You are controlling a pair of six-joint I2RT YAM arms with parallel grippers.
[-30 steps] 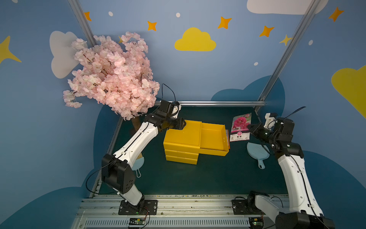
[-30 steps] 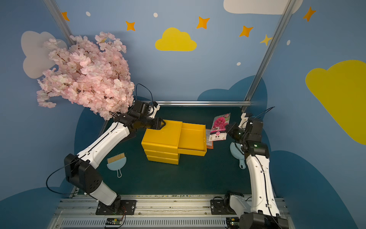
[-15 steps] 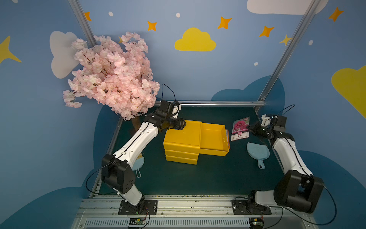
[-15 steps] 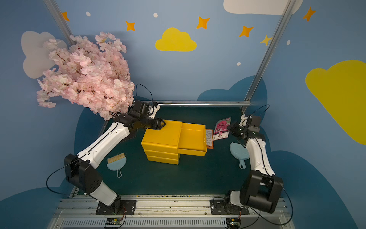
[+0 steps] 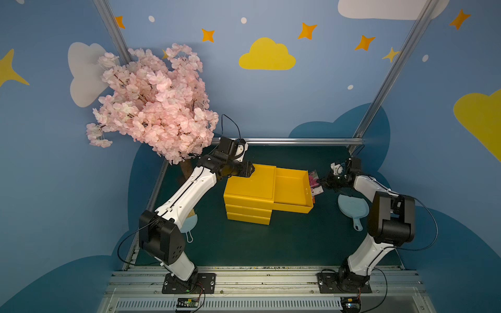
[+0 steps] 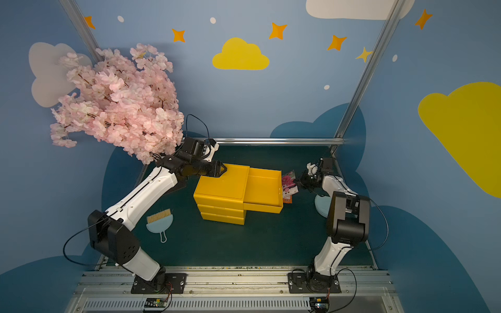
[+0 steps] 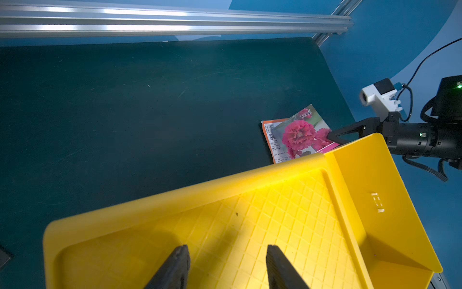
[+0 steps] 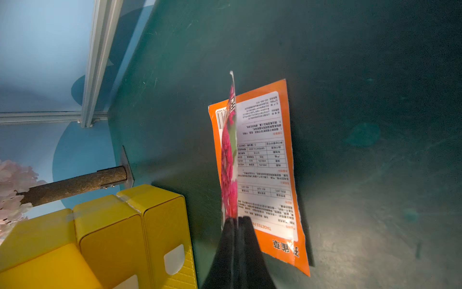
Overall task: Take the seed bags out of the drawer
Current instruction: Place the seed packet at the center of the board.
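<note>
Seed-bag position, in both top views: pink-flower seed bag [image 5: 314, 181] found outside the drawer [image 5: 290, 189], just beyond its front wall, pinched in the right gripper [image 5: 324, 181], jaws closed tight on the bag's edge. Orange seed bag [image 6: 288, 200] noted low behind the same wall, mostly hidden, only a corner showing. Drawer floor recorded as bare. Left gripper [image 5: 250, 170] logged at the far corner of the cabinet [image 5: 249, 189], well apart from both bags. Right arm judged far the nearer.

Left wrist view: left gripper [image 7: 226, 250] seen about half open over the cabinet top [image 7: 250, 212], holding nothing. Pink-flower seed bag [image 7: 300, 136] seen picture side up and tilted, overlapping the orange seed bag [image 7: 268, 125]. Right gripper [image 7: 331, 136] noted on the pink bag's edge facing the right arm. Near ends of both bags cut off by the drawer wall [image 7: 362, 175].

Right wrist view: pink-flower seed bag [image 8: 228, 162] seen edge-on, long axis running straight out from the right gripper [image 8: 237, 220]. Orange seed bag [image 8: 267, 162] found flat on the mat [image 8: 375, 175], printed back up, long axis roughly parallel, just behind the held bag. Gap between the two not determined. Drawer front [image 8: 162, 220] with white tab handle [image 8: 175, 257] noted just beside. Coming move judged a short lowering and release.
</note>
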